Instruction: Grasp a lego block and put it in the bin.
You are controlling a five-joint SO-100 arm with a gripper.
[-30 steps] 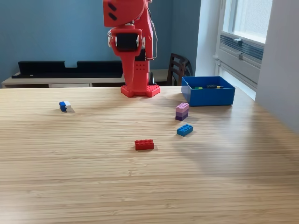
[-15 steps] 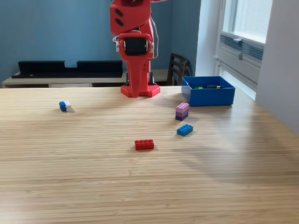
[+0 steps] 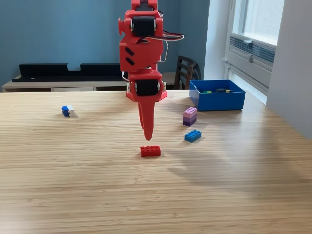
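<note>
My red gripper (image 3: pixel 147 136) hangs point-down from the arm in the exterior view, its two fingers held apart with nothing between them. The tip sits a little above and just behind a red lego block (image 3: pixel 150 151) lying flat on the wooden table (image 3: pixel 73 170). A blue lego block (image 3: pixel 192 135) lies to the right of it, and a purple-and-pink stack (image 3: pixel 189 116) stands behind that. A small blue-and-white block (image 3: pixel 67 110) rests far to the left. The blue bin (image 3: pixel 217 100) stands at the back right with a few small pieces inside.
The arm's red base (image 3: pixel 146 94) is fixed at the table's far edge. Behind the table are a dark chair (image 3: pixel 185 71) and a long black rail (image 3: pixel 73 72). A white wall (image 3: pixel 292 68) and window sill close off the right side.
The arm has swung forward and down from its raised pose near the base. The gripper tip now hangs just over the red block. No block has moved.
</note>
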